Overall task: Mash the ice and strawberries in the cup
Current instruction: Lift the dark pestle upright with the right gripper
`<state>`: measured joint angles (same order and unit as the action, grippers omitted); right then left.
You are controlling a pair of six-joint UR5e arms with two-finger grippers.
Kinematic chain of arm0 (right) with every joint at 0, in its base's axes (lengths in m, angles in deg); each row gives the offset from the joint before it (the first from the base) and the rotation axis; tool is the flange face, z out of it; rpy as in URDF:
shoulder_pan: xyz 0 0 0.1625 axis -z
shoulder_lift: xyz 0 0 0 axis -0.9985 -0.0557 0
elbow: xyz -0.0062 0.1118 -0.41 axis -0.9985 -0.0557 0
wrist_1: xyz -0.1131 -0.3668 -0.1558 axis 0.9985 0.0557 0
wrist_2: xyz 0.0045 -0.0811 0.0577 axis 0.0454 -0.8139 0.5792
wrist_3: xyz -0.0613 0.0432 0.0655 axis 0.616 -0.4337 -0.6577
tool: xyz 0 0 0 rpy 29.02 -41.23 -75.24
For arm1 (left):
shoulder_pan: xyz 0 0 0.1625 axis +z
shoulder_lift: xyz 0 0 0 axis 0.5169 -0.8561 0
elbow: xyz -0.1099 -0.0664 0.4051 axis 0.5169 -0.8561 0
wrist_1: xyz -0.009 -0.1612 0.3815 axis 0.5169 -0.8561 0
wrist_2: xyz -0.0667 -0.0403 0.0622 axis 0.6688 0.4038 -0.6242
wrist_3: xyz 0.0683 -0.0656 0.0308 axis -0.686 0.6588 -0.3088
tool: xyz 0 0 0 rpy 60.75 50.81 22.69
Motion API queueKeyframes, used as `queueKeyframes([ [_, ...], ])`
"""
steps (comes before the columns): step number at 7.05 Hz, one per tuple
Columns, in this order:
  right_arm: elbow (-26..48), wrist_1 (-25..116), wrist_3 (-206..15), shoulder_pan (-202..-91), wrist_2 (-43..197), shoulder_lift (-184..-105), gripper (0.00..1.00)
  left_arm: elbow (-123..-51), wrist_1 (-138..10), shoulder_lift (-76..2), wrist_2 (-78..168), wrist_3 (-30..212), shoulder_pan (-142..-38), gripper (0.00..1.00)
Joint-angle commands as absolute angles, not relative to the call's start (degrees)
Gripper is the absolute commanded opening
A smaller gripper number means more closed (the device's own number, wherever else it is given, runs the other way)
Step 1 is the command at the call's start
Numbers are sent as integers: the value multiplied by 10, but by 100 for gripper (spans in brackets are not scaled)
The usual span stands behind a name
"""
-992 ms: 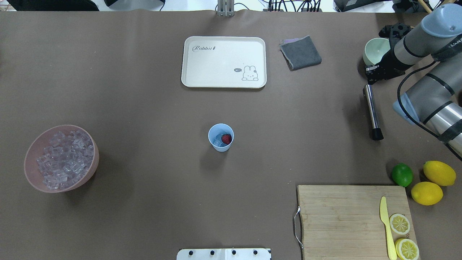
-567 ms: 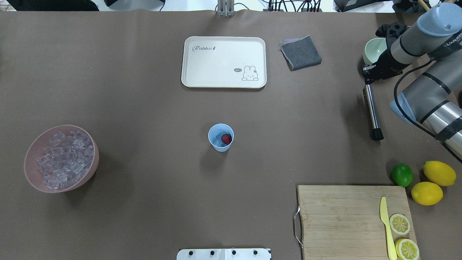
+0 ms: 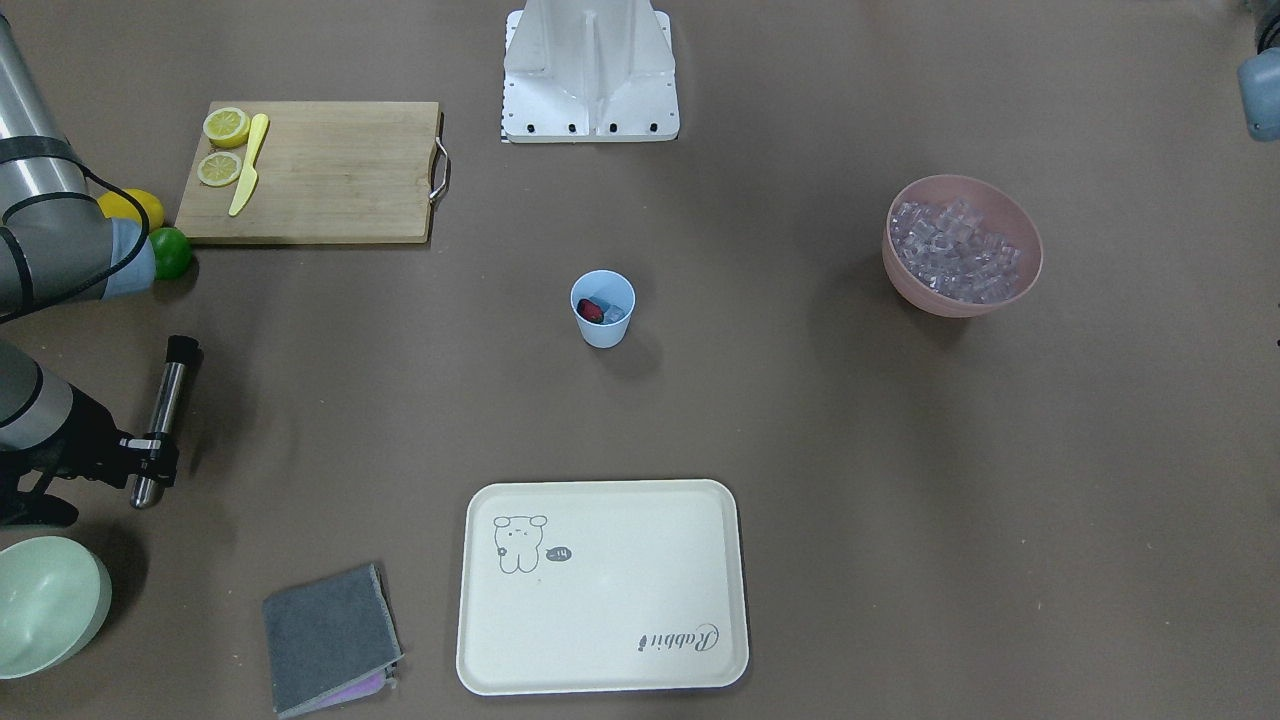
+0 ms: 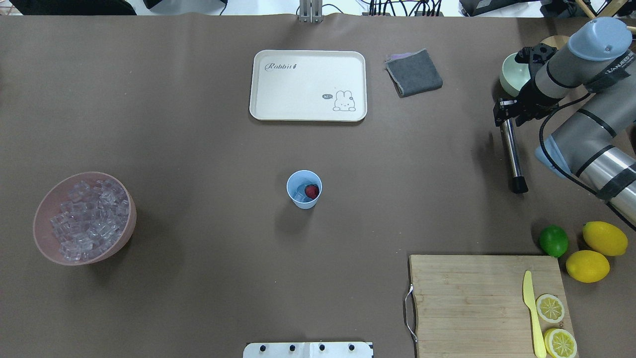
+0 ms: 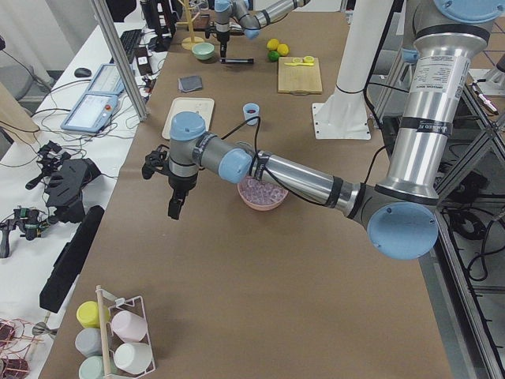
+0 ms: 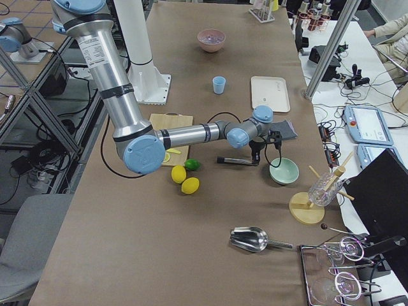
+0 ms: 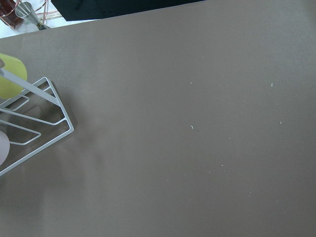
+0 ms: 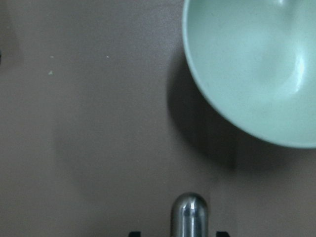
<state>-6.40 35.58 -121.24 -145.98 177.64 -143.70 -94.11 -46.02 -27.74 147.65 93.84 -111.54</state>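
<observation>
Sitting mid-table, cup [image 4: 304, 189] well apart from R claw [image 4: 507, 114].

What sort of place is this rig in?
Probably a robotics lab staged as a drinks-prep bench: control tablet beside the table, plus cutting board, lemons and ice on it.

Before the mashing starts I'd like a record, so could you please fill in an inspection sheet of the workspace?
Surface: brown table cover, no spills seen.
Job's things: cup upright mid-table, holding strawberry and ice; pink bowl full of ice; muddler lying flat.
Clutter: tray, cloth, green bowl, board with knife and lemon halves, lime, lemons.
Grippers: right gripper open, straddling muddler's metal end; left gripper hovers over bare table, state unclear.
Cables: black cable along right arm.
Surroundings: cup rack at table's left end; benches beyond.
</observation>
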Motion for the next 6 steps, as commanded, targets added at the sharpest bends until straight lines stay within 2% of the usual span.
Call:
queueKeyframes([
  [1,-66,356,-1213,-1461,1777,-1442,68,-941,-459,-282,1476,938,-1115,98],
  [5,-82,354,-1217,-1445,1771,-1443,68,-940,-459,-285,1475,938,-1115,98],
  [6,-82,354,-1219,-1443,1771,-1443,47,-940,-459,-285,1475,938,-1115,98],
])
